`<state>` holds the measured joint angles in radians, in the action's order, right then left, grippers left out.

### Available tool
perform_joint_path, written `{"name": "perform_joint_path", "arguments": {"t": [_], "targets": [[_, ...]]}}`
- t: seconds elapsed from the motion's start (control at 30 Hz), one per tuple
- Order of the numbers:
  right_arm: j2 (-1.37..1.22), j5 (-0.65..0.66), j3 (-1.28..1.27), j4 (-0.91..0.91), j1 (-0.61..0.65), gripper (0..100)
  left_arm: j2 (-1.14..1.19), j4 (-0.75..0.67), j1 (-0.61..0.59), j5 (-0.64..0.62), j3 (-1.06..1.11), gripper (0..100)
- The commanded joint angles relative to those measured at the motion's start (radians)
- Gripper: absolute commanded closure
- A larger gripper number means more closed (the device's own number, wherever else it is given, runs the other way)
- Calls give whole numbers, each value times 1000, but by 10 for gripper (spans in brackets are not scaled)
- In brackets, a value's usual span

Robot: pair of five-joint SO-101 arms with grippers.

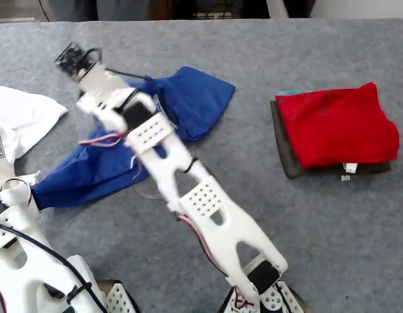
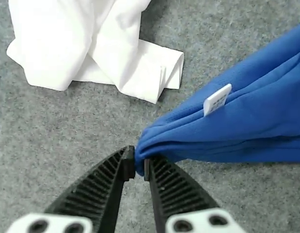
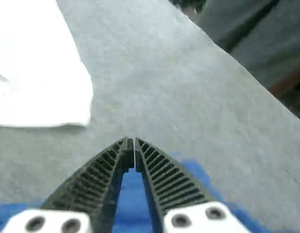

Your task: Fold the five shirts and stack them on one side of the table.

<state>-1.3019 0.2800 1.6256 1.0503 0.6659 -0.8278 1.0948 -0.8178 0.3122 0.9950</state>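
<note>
Table of grey felt, under both arms and all the cloth. Blue shirt sprawled unfolded across the left half of the high view, one end bunched toward the far edge, the other drawn out in a long tongue toward the near left. White shirt crumpled at the left edge, just beside the blue one but apart from it. Red shirt folded at the right side, resting on a dark folded garment, well apart from the rest. Right arm stretched diagonally from the near edge over the blue shirt. Left arm low at the near left corner. Left gripper clenched on the near tip of the blue shirt, cloth pinched between the ribbed pads. Right gripper clenched too, tips pressed together over grey felt, blue cloth under the fingers. Small white tag on the blue shirt's fold.
</note>
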Motion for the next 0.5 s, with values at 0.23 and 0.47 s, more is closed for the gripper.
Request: {"name": "perform_joint_path", "arguments": {"t": [0.23, 0.47], "targets": [[334, 35, 13, 715, -216, 702, -12, 0, -5, -2, -18, 971], [268, 89, -165, 717, -307, 698, -12, 3, -15, -2, -31, 971]]}}
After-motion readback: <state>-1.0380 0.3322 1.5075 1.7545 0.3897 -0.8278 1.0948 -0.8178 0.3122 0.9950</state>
